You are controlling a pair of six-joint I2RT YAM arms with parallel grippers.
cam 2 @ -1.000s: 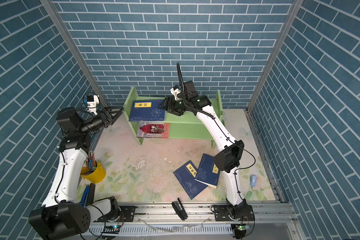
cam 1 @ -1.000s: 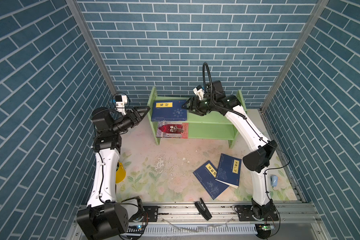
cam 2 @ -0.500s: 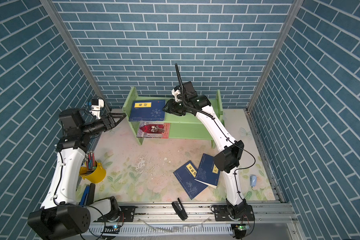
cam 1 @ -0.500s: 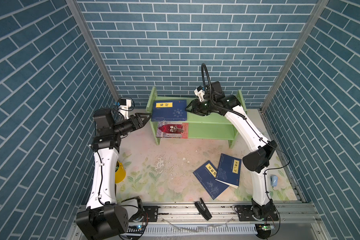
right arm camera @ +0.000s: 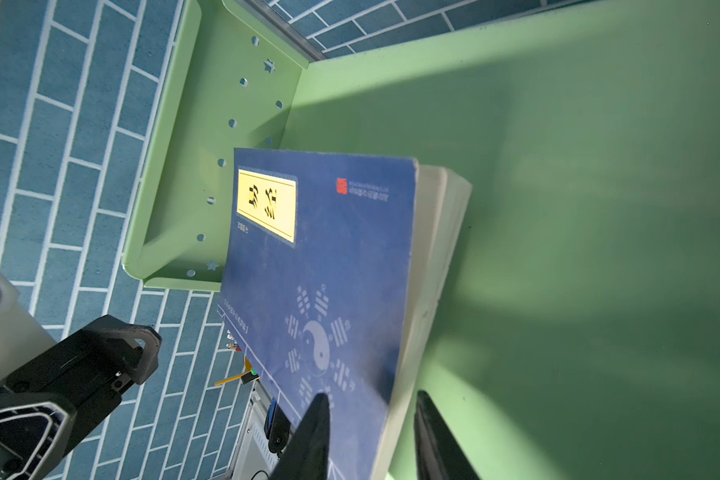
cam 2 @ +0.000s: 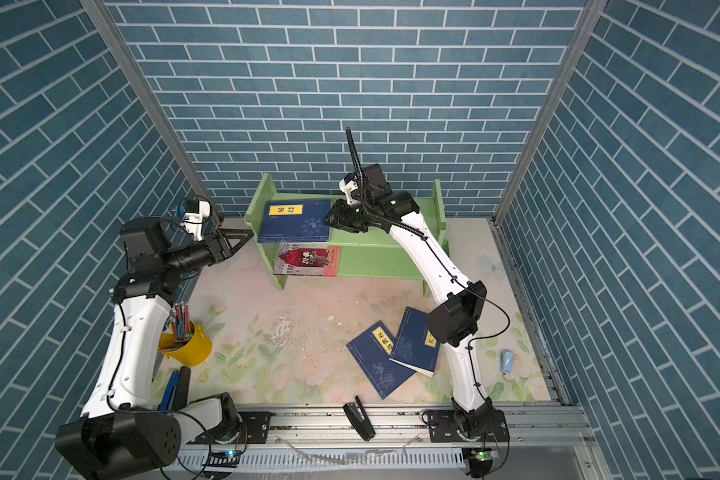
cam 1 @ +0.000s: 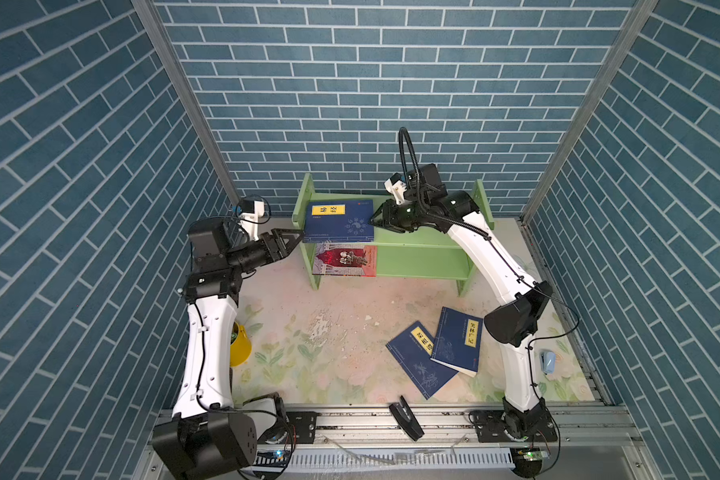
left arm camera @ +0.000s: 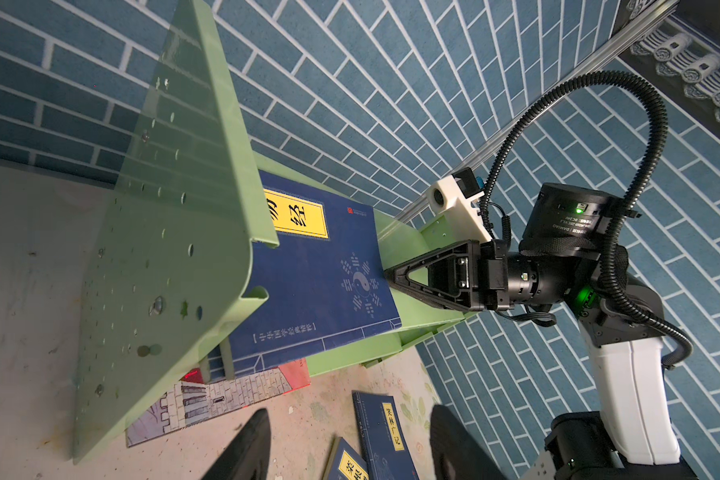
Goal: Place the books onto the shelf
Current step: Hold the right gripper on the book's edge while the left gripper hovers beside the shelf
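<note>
Now, both top views first. Out in the air, the left gripper (cam 1: 296,240) (cam 2: 242,237), jaws spread, nothing between. Near those jaw tips, the end of the shelf (cam 1: 416,262) (cam 2: 375,259). Low over the top board, the right gripper (cam 1: 376,220) (cam 2: 329,218), jaw tips right at the side edge of the blue book (cam 1: 337,222) (cam 2: 294,220). Too small here to tell pinching from only touching. On the top board, that blue book, lying between the two sets of jaws. Under it on the low board, the red book (cam 1: 344,259) (cam 2: 306,259), below both sets of jaws. Down on the mat (cam 1: 329,332), two loose books (cam 1: 456,338) (cam 2: 414,343), one partly on top of its twin, well apart from all jaws.

Next, the left wrist view. Left jaws wide apart, only air in the gap. Ahead of them, the shelf's end (left arm camera: 163,249), the blue book (left arm camera: 316,282) behind it, and the right gripper (left arm camera: 389,276) with tips against the book's far edge. Past the gap, down on the mat, the loose books (left arm camera: 385,436).

Last, the right wrist view. Right jaws partly spread, one on each side of the blue book's (right arm camera: 325,257) near edge: one finger over the cover, one beside the white pages. Cannot tell whether squeezing or only around it. Off past the book's far side, the left gripper (right arm camera: 142,349), not touching.
</note>
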